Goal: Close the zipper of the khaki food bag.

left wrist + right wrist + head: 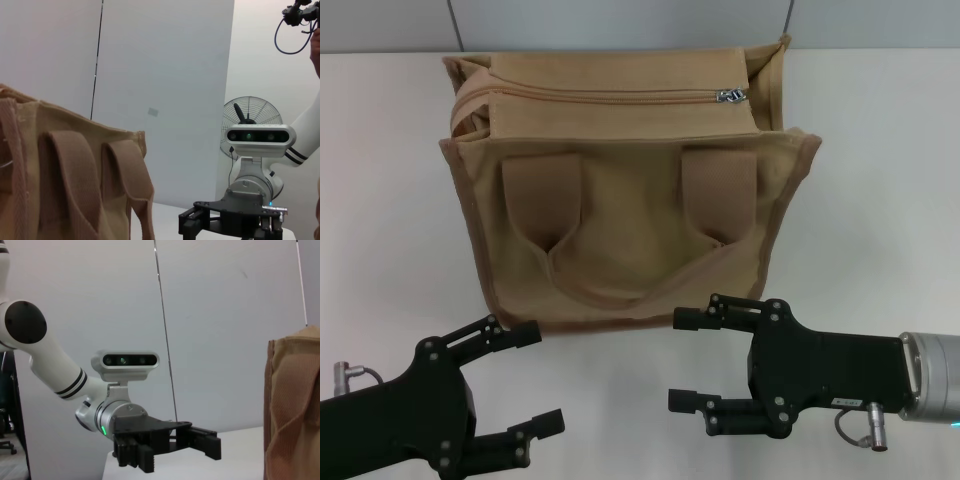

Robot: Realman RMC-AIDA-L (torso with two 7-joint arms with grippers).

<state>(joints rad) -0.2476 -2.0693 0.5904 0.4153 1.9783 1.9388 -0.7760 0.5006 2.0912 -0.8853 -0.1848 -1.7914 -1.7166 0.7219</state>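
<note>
At twelve o'clock on the white table [880, 150], as my head view shows it, the khaki food bag [620, 260] stands upright with its two handle straps [542, 205] hanging down the near face. Along its top runs the zipper [610, 97], whose metal slider [731, 96] sits toward the one o'clock end; the tape to its left reads as joined, so the bag looks closed or nearly so, though I cannot tell whether a short stretch beyond the slider lies open. At seven o'clock the left gripper [525, 380] hangs low, jaws apart and holding nothing; at five o'clock the right gripper [692, 360] sits likewise, jaws apart and empty, both just short of the bag's near face. If any closing is left, I judge it calls for one gripper steadying the fabric near the zipper's end while the other pinches the small pull squarely and draws it straight along the track, since the soft top would otherwise buckle.
</note>
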